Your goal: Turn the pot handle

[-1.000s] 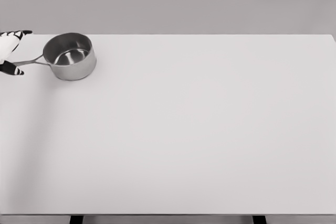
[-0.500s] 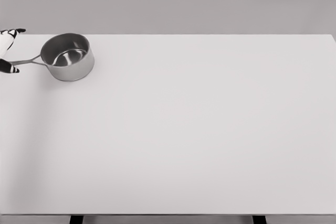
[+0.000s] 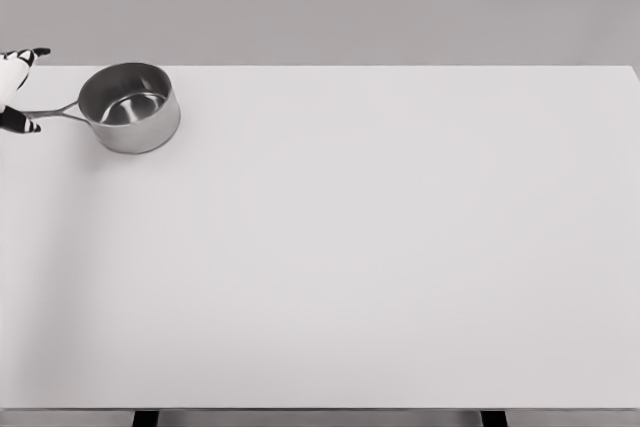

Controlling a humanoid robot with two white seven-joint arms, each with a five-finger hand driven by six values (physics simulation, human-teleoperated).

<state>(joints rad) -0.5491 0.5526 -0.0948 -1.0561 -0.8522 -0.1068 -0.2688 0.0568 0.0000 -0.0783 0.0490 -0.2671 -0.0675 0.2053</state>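
A steel pot (image 3: 129, 107) stands at the table's far left corner, upright and empty. Its thin handle (image 3: 52, 113) points left, toward the picture's edge. Only part of my left hand (image 3: 33, 89) shows at that edge. One dark-tipped finger (image 3: 22, 55) reaches out above the handle. Another fingertip (image 3: 22, 124) lies right at the handle's end, just below it, and seems to touch it. The two are spread wide apart and are not closed around the handle. The rest of the hand is cut off by the frame. My right arm does not show.
The white table (image 3: 380, 247) fills most of the view, with its far edge just behind the pot and its left edge close to the handle's end. A plain grey wall stands behind.
The left hand has drawn back to the left and slightly up. The pot has slid a little to the left, and the handle's end has risen slightly.
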